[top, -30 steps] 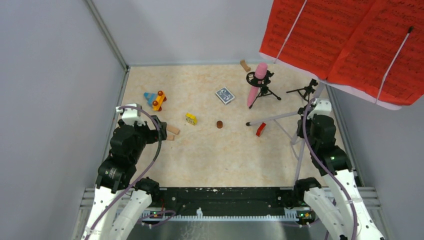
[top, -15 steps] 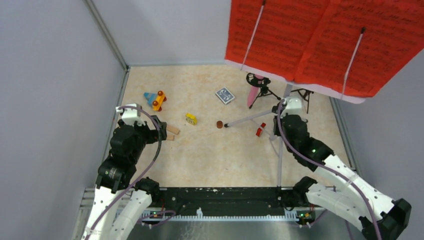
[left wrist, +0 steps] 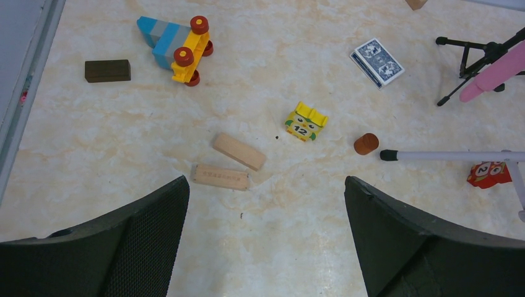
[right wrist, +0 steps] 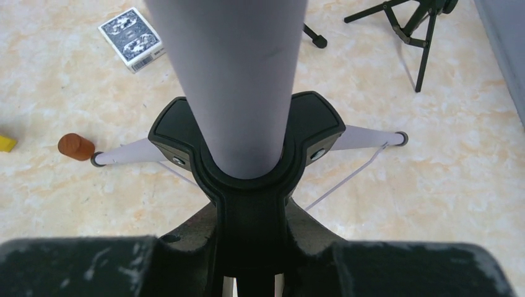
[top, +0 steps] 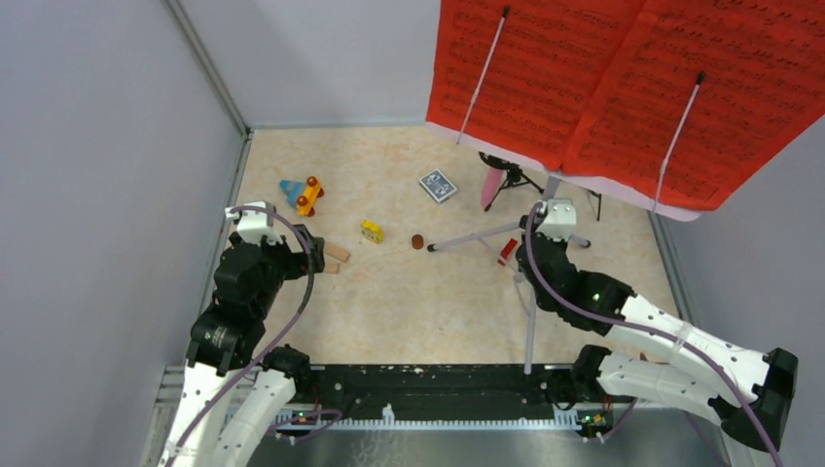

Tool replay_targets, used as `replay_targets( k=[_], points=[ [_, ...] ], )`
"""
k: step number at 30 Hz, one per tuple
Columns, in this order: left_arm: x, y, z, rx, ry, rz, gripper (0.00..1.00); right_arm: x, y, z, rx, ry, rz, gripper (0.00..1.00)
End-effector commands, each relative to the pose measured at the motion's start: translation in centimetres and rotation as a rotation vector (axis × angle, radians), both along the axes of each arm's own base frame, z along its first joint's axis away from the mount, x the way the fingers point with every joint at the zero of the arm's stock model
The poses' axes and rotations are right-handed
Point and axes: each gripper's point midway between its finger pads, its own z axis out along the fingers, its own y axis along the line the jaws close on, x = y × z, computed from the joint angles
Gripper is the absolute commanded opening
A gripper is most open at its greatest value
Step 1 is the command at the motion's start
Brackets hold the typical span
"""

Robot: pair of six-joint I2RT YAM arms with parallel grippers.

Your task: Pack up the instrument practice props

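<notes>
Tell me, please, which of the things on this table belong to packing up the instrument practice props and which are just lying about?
For the job:
- red sheet-music pages
- silver tripod pole
- pink microphone
- black mic tripods

Just lying about:
- blue card deck
- toy car
- yellow block
- red owl block
- wooden blocks
- brown cylinder
- dark brown block
</notes>
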Motion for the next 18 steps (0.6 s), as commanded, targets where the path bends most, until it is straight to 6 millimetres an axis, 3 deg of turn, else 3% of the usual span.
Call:
replay_targets(
  k=[1, 6, 13, 18],
  points=[
    [0.5, -0.1, 0.5, -0.016, -0.025, 0.005, 0.99, 0.6, 3.0, 7.2, 0.279, -0.174, -0.058, 0.0],
    [0.5, -0.1, 0.4, -0.015, -0.024, 0.006, 0.99, 0.0, 6.5, 7.7, 0.289, -0.192, -0.021, 0.0],
    [0.5, -0.1, 0.5, -0.015, -0.025, 0.006, 0.99, 0.2, 9.2, 7.8, 0.341, -0.179, 0.004, 0.0],
    [0.5, -0.1, 0.5, -0.016, -0.025, 0.005, 0.99, 1.0, 11.2, 8.0, 0.286, -0.212, 0.052, 0.0]
  ],
)
